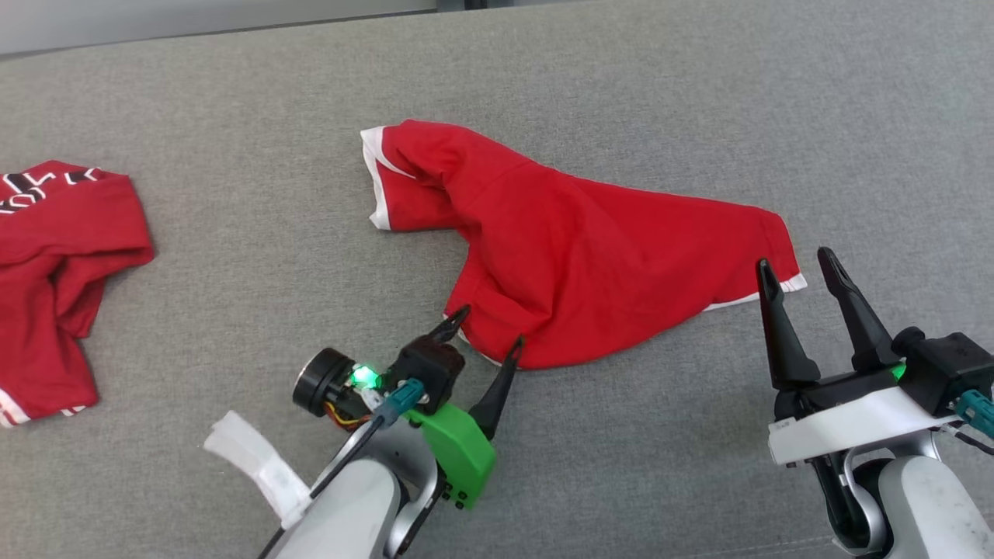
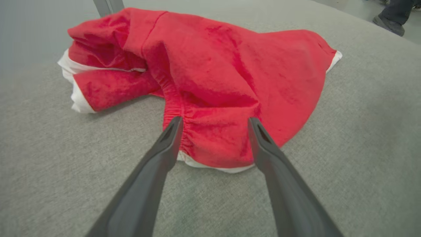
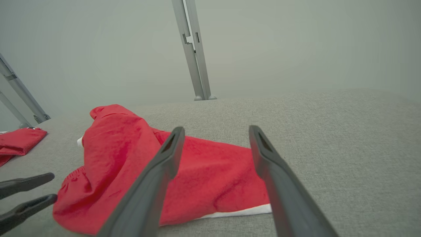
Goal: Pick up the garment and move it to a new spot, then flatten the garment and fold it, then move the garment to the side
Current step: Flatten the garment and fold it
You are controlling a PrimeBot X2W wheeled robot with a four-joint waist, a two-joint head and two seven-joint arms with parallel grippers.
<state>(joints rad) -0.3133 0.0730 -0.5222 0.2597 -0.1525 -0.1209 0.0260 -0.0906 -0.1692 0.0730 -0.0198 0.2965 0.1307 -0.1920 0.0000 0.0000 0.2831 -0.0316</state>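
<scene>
Red crumpled cloth garment (image 1: 575, 256), white-trimmed, should be pinched deep at near hem and right corner; left gripper (image 1: 492, 326) and right gripper (image 1: 796, 258) are held wide, empty

Garment (image 1: 582, 256): solid red, white trim along its edges; second garment (image 1: 62, 264) is the same red with white-and-black lettering and white trim. Surface (image 1: 233, 116) is plain mid-grey woven fabric. Left gripper (image 1: 492, 324): black fingers (image 1: 497, 388), bright green bracket (image 1: 458, 450), green light (image 1: 361, 378), teal connector (image 1: 404, 392); right gripper (image 1: 794, 258): black fingers (image 1: 780, 334), white band (image 1: 846, 425), pale grey forearm (image 1: 932, 505); posts (image 3: 194, 59) are light grey metal.
</scene>
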